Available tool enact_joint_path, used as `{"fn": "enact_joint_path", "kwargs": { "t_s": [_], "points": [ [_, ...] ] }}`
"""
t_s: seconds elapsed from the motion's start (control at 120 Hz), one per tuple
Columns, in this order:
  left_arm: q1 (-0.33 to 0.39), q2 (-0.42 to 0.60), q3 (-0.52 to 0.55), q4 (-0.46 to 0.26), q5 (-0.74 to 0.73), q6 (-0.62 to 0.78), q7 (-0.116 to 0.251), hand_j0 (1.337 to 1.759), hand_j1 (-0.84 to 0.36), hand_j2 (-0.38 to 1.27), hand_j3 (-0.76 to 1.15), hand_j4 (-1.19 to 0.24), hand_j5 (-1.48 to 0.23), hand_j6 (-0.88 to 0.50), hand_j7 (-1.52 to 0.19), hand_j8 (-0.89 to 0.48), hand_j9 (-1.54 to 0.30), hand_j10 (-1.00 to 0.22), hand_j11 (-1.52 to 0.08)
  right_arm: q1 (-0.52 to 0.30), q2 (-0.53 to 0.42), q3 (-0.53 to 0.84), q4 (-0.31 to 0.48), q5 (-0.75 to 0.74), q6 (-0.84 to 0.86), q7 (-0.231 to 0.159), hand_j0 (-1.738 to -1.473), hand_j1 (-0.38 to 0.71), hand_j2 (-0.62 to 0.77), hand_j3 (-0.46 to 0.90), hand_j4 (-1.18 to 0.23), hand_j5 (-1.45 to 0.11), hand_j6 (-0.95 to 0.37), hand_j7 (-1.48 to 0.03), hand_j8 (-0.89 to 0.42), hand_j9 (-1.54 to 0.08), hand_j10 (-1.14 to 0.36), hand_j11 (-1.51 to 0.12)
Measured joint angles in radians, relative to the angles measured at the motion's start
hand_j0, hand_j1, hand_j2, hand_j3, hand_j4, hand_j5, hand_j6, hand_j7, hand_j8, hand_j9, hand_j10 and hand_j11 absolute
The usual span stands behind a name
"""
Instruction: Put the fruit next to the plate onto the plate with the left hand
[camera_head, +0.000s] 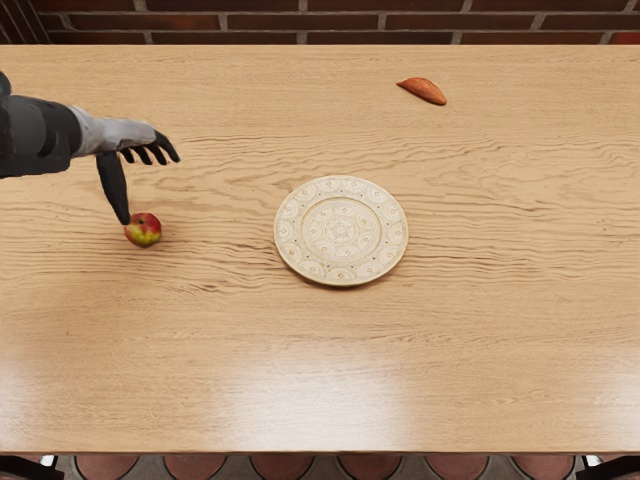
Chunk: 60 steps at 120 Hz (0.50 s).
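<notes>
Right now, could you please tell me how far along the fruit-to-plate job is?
Looks done: only the approach; the black left hand is beside the small red-and-yellow apple, fingers open, one pointing down at it. In hand: nothing is grasped yet. Left: grip the apple, carry it right and set it on the round cream patterned plate, which holds no fruit.

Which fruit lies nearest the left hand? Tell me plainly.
The red-and-yellow apple, left of the plate: a finger of the left hand reaches down right beside it. The orange wedge-shaped piece lies far off, beyond the plate.
</notes>
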<state>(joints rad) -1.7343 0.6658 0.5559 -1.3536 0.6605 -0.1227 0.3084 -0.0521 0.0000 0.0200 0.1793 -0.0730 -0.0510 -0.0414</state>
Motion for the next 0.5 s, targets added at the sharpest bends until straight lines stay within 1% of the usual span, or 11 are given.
{"fn": "enact_joint_path", "kwargs": {
  "t_s": [0.05, 0.158, 0.258, 0.358, 0.5],
  "points": [
    [-0.016, -0.018, 0.048, -0.012, 0.018, 0.054, 0.002, 1.658, 0.06, 0.05, 0.00, -0.25, -0.32, -0.25, -0.32, -0.25, -0.32, -0.25, -0.32, 0.000, 0.000, 0.000, 0.000, 0.000, 0.000, 0.000, -1.658, -0.32, -0.01, 0.00, -0.03, -0.03, -0.03, -0.03, -0.03, -0.03, -0.03, -0.03],
    [-0.035, -0.046, 0.139, -0.050, 0.040, 0.172, 0.020, 1.658, 0.06, 0.05, 0.00, -0.25, -0.32, -0.25, -0.32, -0.25, -0.32, -0.25, -0.32, 0.000, 0.000, 0.000, 0.000, 0.000, 0.000, 0.000, -1.658, -0.32, -0.01, 0.00, -0.03, -0.03, -0.03, -0.03, -0.03, -0.03, -0.03, -0.03],
    [-0.048, -0.074, 0.206, -0.068, 0.047, 0.227, 0.032, 1.658, 0.05, 0.05, 0.00, -0.25, -0.32, -0.25, -0.32, -0.25, -0.32, -0.25, -0.32, 0.000, 0.000, 0.000, 0.000, 0.000, 0.000, 0.000, -1.658, -0.32, -0.01, 0.00, -0.03, -0.03, -0.03, -0.03, -0.03, -0.03, -0.03, -0.03],
    [-0.047, -0.084, 0.245, -0.083, 0.049, 0.249, 0.039, 1.658, 0.05, 0.05, 0.00, -0.25, -0.32, -0.25, -0.32, -0.25, -0.32, -0.25, -0.32, 0.000, 0.000, 0.000, 0.000, 0.000, 0.000, 0.000, -1.658, -0.32, -0.01, 0.00, -0.03, -0.03, -0.03, -0.03, -0.03, -0.03, -0.03, -0.03],
    [-0.034, -0.123, 0.277, -0.091, 0.048, 0.303, 0.045, 1.658, 0.05, 0.05, 0.00, -0.25, -0.32, -0.25, -0.32, -0.25, -0.32, -0.25, -0.32, 0.000, 0.000, 0.000, 0.000, 0.000, 0.000, 0.000, -1.658, -0.32, -0.01, 0.00, -0.03, -0.03, -0.03, -0.03, -0.03, -0.03, -0.03, -0.03]
  ]
}}
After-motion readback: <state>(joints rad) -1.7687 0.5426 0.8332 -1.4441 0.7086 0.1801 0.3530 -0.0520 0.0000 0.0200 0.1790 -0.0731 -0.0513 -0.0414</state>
